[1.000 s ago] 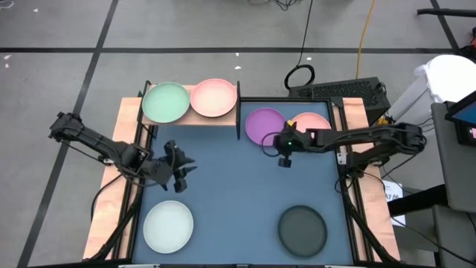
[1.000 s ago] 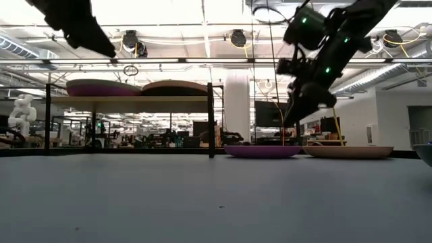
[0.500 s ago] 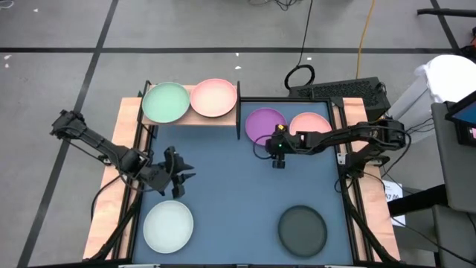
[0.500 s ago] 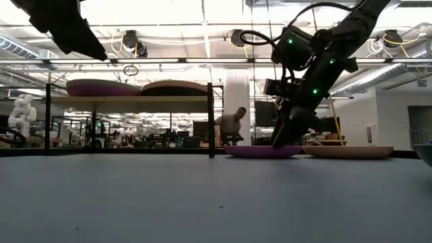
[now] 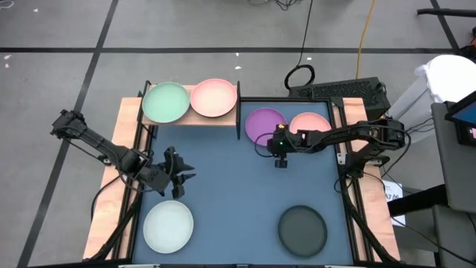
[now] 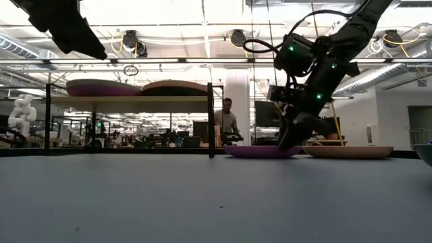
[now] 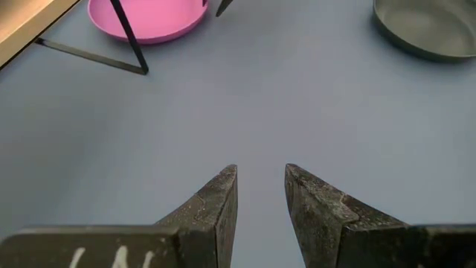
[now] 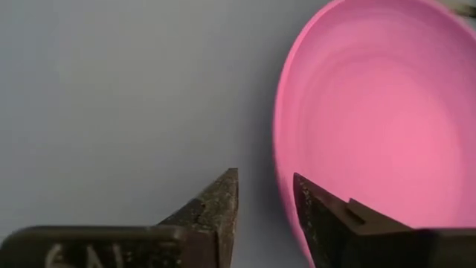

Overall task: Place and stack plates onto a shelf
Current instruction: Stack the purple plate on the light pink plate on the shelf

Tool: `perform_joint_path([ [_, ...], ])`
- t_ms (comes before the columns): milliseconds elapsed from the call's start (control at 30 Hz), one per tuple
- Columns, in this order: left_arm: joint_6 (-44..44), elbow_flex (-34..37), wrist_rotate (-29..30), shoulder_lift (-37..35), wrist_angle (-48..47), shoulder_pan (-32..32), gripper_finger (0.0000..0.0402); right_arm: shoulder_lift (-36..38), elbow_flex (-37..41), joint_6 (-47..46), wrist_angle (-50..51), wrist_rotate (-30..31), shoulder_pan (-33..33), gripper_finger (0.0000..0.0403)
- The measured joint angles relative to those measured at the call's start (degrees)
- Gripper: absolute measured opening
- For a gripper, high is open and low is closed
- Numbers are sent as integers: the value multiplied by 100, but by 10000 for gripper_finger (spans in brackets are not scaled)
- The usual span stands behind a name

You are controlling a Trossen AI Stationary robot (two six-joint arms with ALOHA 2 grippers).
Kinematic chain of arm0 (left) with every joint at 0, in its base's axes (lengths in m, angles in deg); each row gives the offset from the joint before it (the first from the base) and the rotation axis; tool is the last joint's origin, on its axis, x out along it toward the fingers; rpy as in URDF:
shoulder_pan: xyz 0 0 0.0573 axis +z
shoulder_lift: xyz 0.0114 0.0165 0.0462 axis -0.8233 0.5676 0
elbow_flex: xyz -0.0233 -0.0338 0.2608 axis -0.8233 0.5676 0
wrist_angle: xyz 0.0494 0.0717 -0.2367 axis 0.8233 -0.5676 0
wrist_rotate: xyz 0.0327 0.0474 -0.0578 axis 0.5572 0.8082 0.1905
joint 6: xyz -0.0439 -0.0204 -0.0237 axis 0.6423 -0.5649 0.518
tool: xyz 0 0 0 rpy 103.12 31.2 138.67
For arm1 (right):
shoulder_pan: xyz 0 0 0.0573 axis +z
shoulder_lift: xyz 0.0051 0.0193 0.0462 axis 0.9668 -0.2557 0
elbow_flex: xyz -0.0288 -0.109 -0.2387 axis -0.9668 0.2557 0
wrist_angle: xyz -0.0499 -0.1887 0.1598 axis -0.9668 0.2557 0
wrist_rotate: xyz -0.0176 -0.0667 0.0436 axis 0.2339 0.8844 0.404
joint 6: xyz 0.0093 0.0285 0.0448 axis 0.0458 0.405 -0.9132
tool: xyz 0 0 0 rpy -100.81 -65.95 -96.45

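The right hand point(image 5: 280, 158) is down at the near rim of the purple plate point(image 5: 264, 123) lying on the surface point(image 5: 230, 186), fingers parted astride the edge, not yet clamped. A shallow bite could let it slip or shove it against the pink plate point(image 5: 312, 123) just beyond.

1. Desk point(image 5: 223, 179): blue-grey.
2. Shelf point(image 5: 187, 121): light wood board, black frame.
3. Plates on the shelf: pale green plate point(image 5: 165, 102), pale pink plate point(image 5: 213, 97).
4. Plates on the desk: purple plate point(image 5: 262, 123), pink plate point(image 5: 312, 123), whitish plate point(image 5: 168, 227), black plate point(image 5: 302, 228).
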Motion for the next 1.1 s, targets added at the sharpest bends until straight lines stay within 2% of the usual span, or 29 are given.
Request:
perform_joint_path([
  [300, -9, 0, 2, 1, 2, 0, 120, 0, 221, 117, -185, 32, 0, 78],
  [533, -50, 0, 4, 1, 2, 0, 120, 0, 223, 337, -268, 10, 2, 9],
  [833, -52, 2, 4, 1, 2, 2, 120, 66, 228, 416, -291, 2, 88, 4],
  [1100, -69, 2, 7, -1, -2, 2, 120, 488, 228, 418, -336, 5, 201, 3],
])
